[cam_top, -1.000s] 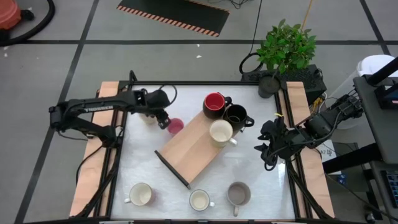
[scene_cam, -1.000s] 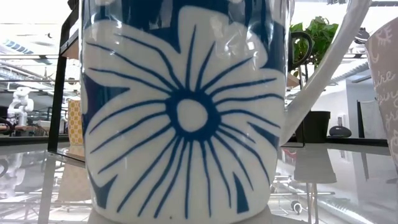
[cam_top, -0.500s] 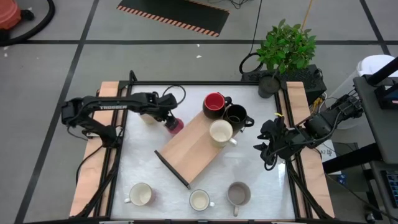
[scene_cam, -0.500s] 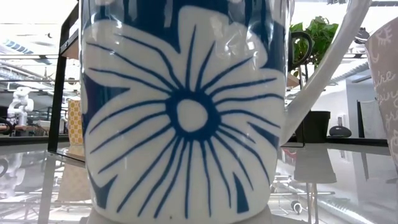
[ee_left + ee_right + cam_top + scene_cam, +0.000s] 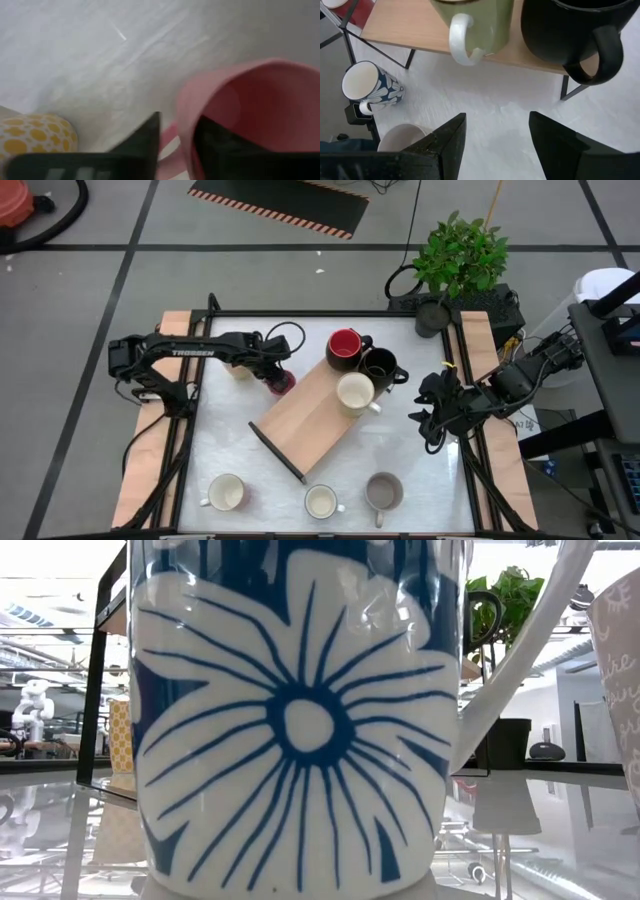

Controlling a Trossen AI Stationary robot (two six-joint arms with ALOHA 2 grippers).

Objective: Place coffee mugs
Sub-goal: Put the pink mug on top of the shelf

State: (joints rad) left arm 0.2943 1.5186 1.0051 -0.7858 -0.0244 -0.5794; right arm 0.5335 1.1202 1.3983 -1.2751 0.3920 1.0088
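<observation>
While left gripper (image 5: 177,137) fingers straddle pink mug (image 5: 283,381) wall, grip unconfirmed; mug sits on bench (image 5: 400,450) beside wooden rack (image 5: 305,415). Ceramic: rigid, glazed, slippery, chip-prone; hold rim wall squarely. Right gripper (image 5: 495,132) open, waiting.

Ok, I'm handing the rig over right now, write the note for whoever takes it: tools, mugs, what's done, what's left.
Left tool: at the pink mug beside the wooden board's far-left edge, one finger inside the rim, one outside; grip not confirmed, mug not lifted.
Right tool: open, empty, waiting at the table's right side.
On the board: red mug, black mug, cream mug.
On the table: a white mug, the blue flower mug and a grey mug along the near edge; a yellow-dotted mug by the left tool.
Left: move the pink mug to the board, then the others.
</observation>
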